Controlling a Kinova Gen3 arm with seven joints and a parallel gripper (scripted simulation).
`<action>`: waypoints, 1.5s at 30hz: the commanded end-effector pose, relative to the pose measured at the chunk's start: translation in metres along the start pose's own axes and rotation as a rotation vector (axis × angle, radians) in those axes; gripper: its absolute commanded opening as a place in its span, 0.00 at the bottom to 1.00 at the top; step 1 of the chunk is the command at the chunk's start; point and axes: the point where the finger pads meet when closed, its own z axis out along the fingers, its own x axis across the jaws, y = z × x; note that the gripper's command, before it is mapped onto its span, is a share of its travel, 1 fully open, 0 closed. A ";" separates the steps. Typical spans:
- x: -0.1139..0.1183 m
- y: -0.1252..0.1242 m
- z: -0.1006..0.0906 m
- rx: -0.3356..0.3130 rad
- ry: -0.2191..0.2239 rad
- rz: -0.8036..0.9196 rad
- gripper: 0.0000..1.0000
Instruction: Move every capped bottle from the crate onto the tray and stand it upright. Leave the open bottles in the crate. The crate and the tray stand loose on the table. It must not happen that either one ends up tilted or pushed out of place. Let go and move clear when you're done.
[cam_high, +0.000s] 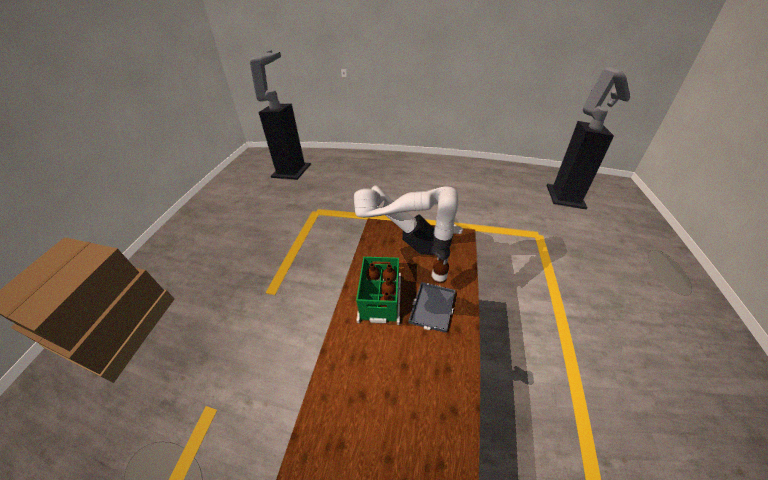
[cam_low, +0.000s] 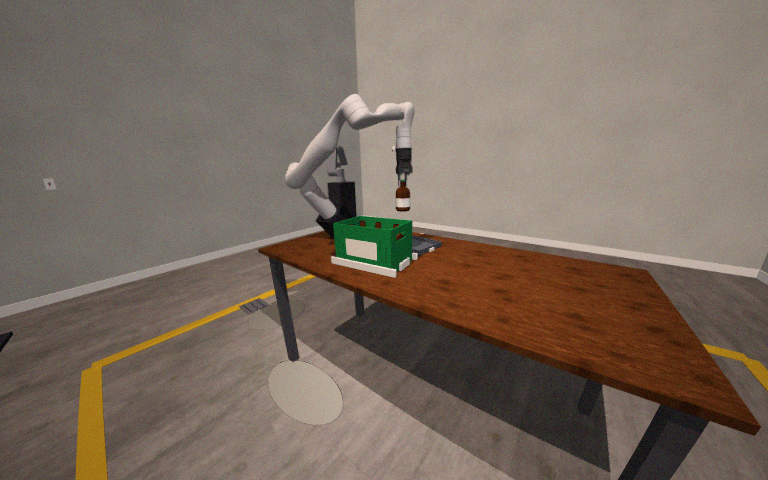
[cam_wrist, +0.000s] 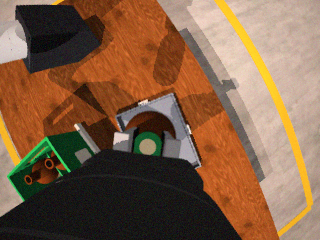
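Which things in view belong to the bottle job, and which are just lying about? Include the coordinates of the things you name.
Part of the job:
- gripper (cam_low: 402, 176) (cam_wrist: 149, 138), shut on the green-capped bottle (cam_high: 440, 271) (cam_low: 402, 199) (cam_wrist: 148, 145)
- green crate (cam_high: 378, 310) (cam_low: 396, 247) (cam_wrist: 75, 145), bottles inside
- grey tray (cam_high: 434, 308) (cam_low: 425, 245) (cam_wrist: 172, 107)

Just about:
- cardboard box (cam_high: 67, 288)
- two grey arms on black pedestals (cam_high: 281, 138) (cam_high: 583, 161)

open air above the low tray (cam_high: 433, 307) (cam_low: 425, 245) (cam_wrist: 186, 131), high-walled green crate (cam_high: 377, 310) (cam_low: 372, 242) (cam_wrist: 57, 138) blocking sideways passage beside it

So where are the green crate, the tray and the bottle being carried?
Green crate (cam_high: 378, 310) (cam_low: 360, 249): top and exterior views, front wall; label.
Tray (cam_high: 432, 311): top view, bare floor.
Bottle (cam_low: 402, 203): exterior view, label.
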 end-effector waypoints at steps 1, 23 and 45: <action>0.000 0.000 0.006 0.001 -0.003 -0.001 0.00; 0.000 0.000 0.044 0.000 -0.003 -0.003 0.00; -0.001 0.000 0.077 0.000 -0.004 -0.003 0.00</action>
